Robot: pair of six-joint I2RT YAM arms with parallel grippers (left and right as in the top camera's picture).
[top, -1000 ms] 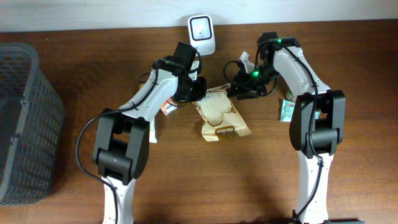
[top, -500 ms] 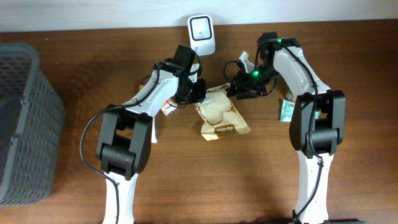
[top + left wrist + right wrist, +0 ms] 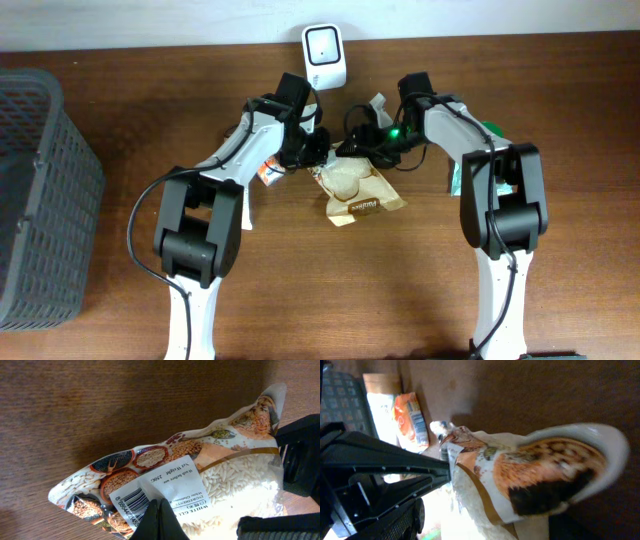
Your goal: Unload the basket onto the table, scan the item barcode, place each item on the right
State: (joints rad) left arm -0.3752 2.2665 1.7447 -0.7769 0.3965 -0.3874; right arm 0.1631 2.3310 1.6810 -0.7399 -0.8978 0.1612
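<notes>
From above, the rice bag (image 3: 352, 185) lies on the wooden table (image 3: 120, 110) between my two arms, near the white scanner (image 3: 325, 45). My left claw (image 3: 312, 152) sits at the bag's upper left corner and my right claw (image 3: 358, 148) at its upper edge. My left wrist camera shows my fingers clamped together on the bag's edge, right on the white barcode label (image 3: 131, 502). My right wrist camera shows one black finger (image 3: 395, 457) touching the bag, and that claw is apart, not gripping.
</notes>
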